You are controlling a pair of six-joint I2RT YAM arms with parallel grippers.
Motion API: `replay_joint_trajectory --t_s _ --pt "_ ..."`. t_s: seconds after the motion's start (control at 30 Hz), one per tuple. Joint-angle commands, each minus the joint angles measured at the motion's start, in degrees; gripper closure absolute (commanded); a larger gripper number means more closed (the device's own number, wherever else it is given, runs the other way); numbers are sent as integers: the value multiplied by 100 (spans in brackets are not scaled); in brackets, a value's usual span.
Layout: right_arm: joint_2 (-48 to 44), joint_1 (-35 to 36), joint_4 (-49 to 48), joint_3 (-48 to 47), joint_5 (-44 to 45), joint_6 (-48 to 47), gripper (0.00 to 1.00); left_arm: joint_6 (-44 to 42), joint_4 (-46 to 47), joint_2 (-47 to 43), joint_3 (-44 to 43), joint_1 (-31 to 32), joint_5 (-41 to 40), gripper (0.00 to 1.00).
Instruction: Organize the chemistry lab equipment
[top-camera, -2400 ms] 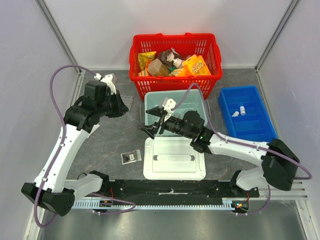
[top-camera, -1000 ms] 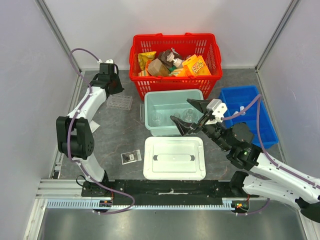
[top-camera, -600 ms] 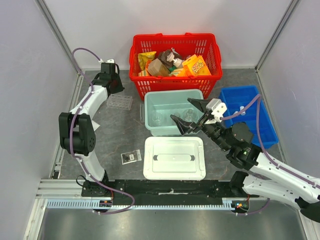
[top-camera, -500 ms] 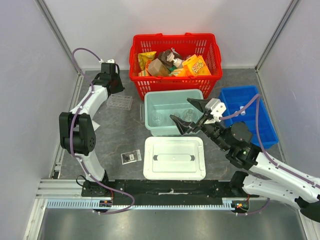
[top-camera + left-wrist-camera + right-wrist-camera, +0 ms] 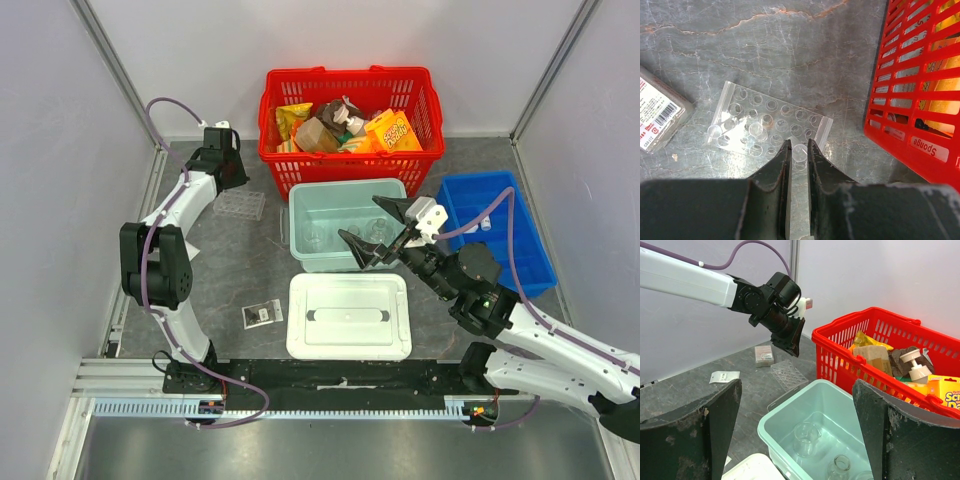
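1. You have the left gripper [image 5: 797,150] hanging just over the near edge of the clear well plate [image 5: 767,122], which lies flat on the grey table [image 5: 215,280] right beside the red basket [image 5: 345,100]. The fingers are almost pressed together, with only a thin gap, and a thin clear tube is between them.
2. To pick the plate up well, I think you should set the tube down and open those fingers wider first. Then come down on one thin edge of the plate, because it is flat and slippery and could slide away.
3. The right gripper [image 5: 382,228] is spread as wide as it goes and holds nothing. It hovers over the near right corner of the pale green tub [image 5: 345,225], so keep it clear of the tub rim.
4. Inside the tub you can see small glass flasks [image 5: 807,432] standing on the bottom — that looks like a good home for the plate too.
5. The top view shows the whole table: the white lid [image 5: 348,315] near the arms, the blue tray [image 5: 493,235] on the right, and a small flat packet [image 5: 262,314] lying alone.
6. The left wrist view shows what the top cannot — each little round well, and a grey labelled box [image 5: 660,115] just left of the plate.
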State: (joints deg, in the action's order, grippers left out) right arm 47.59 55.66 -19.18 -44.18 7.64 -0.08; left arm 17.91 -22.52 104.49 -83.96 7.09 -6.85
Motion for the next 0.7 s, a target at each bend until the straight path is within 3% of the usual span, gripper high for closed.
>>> replay_joint_trajectory --t_s 0.0,0.67 --pt "-48 6 -174 -257 62 -71 2 -104 196 1 64 -33 -115 95" --pt "-154 6 -165 -205 115 -63 2 -95 354 19 240 -15 44 95"
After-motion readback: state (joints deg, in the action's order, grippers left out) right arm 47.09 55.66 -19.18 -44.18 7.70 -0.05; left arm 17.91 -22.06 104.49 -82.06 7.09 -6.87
